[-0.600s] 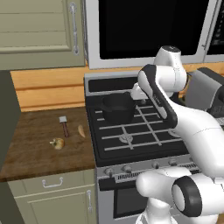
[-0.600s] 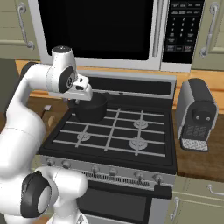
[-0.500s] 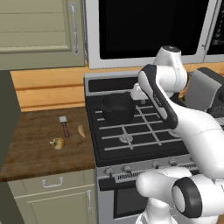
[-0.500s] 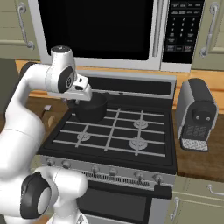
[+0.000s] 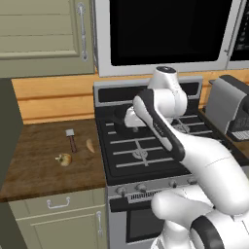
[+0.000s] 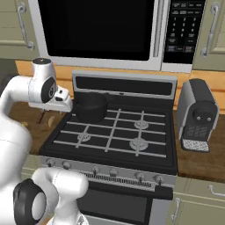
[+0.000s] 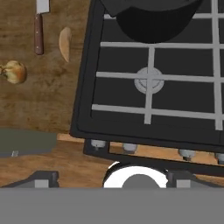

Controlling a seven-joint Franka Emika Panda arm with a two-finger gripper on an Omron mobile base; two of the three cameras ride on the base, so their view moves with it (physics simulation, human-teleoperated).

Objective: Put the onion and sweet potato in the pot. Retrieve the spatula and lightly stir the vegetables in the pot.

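Observation:
The onion (image 7: 15, 71) lies on the wooden counter left of the stove, a yellow-tan bulb also seen from the left base (image 5: 63, 159). Beside it rests the orange-tan sweet potato (image 7: 65, 43) (image 5: 90, 145). The spatula (image 7: 39, 26) (image 5: 71, 139) lies next to that, grey blade pointing away from the counter's front. The dark pot (image 6: 91, 107) (image 7: 153, 17) stands on the stove's back left burner. My gripper (image 7: 113, 178) (image 5: 130, 122) hangs open and empty high over the stove's left side, just in front of the pot and well apart from the vegetables.
The black stove (image 5: 141, 160) has raised grates and a knob row along its front. A microwave (image 6: 96, 30) hangs above it. A grey coffee machine (image 6: 197, 115) sits on the right counter. Bare wooden counter (image 5: 44, 170) surrounds the vegetables; a dark wall panel bounds its left.
The arm has swung left and lower, carrying the hand from over the middle of the stove to its left side by the pot. The vegetables, spatula and pot stayed put.

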